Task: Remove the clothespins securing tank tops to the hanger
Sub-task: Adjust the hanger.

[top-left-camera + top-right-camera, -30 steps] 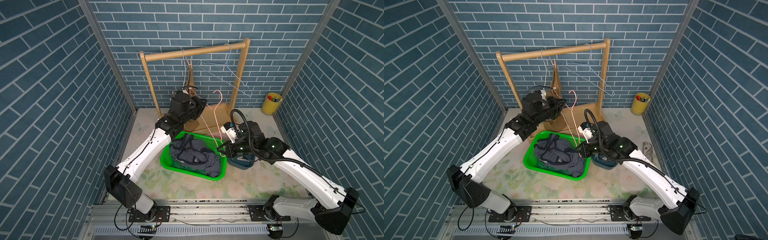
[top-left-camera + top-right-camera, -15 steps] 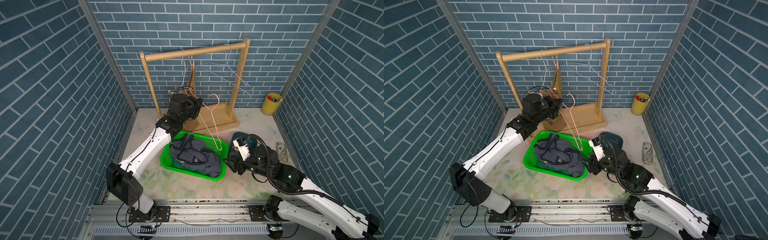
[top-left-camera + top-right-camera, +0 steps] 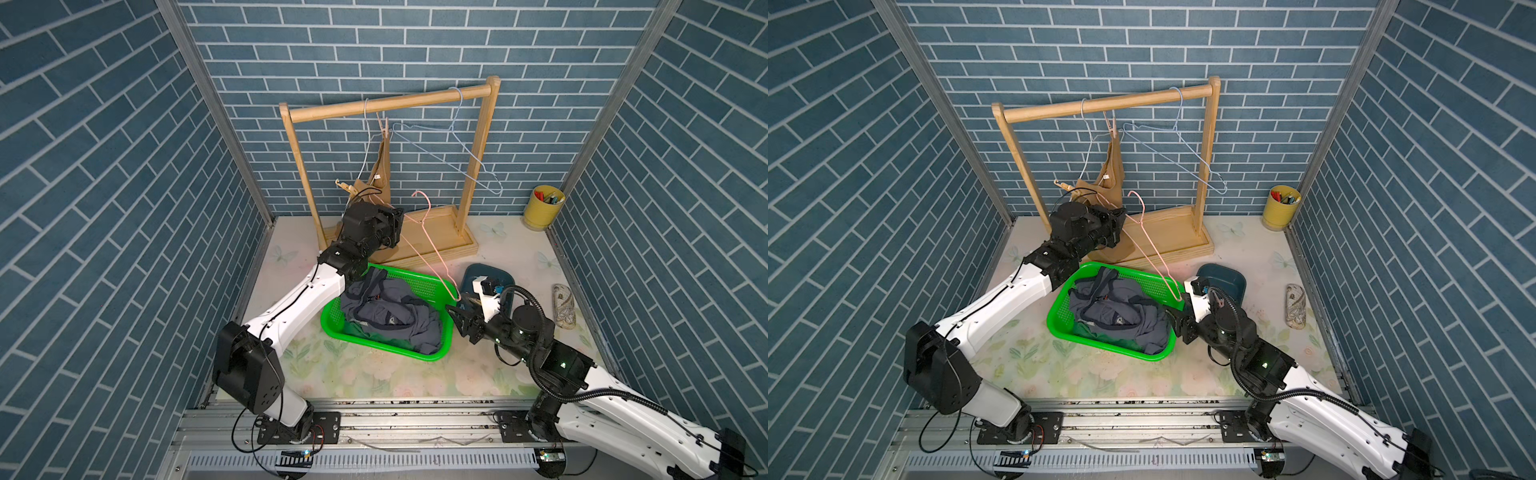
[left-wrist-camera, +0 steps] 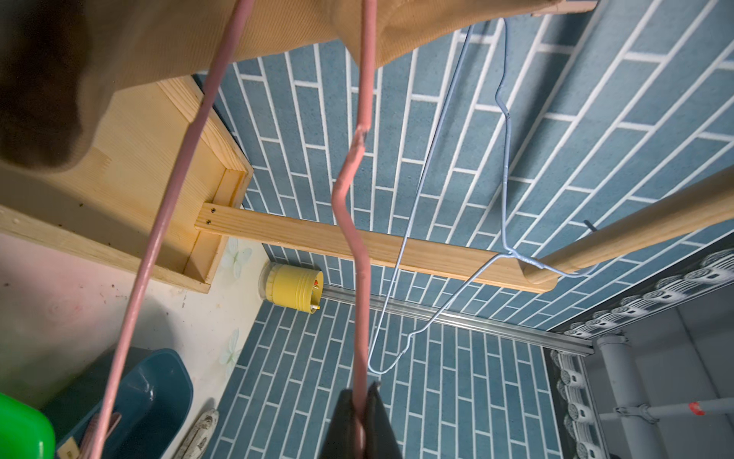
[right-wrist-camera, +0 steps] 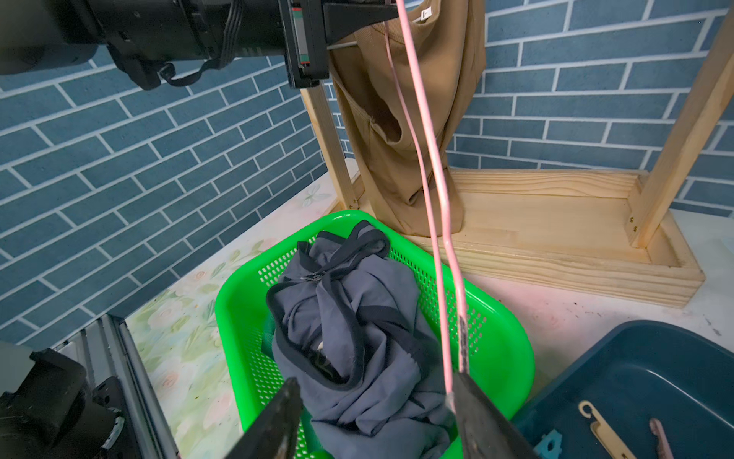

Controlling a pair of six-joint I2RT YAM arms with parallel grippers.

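Tan tank top: hangs bunched and almost straight down from a pale wire hanger hooked over the rail of the wooden rack. Its hem reaches the rack's base.
Strap clothespin: pinkish, clamped where the top's strap meets the pale wire, just below the rail.
Second clothespin: tan, by the top's lower shoulder, just above the left arm's wrist. Cannot tell what it bites.
Loose clothespins: tan, pink and teal, lying in the dark-blue tray.
Grey-blue tank top: crumpled in the green basket, navy trim on top, with some green cloth under it.
Pink hanger: bare, slanting from beside the tan top down to the basket's corner nearest the tray.
Left gripper: jaws pinched together on the pink hanger's wire.
Right gripper: jaws apart at the basket's edge. The pink hanger's low corner touches one finger.
Blue hanger: bare, hooked on the rail.
Yellow cup: on the table, beside the rack.
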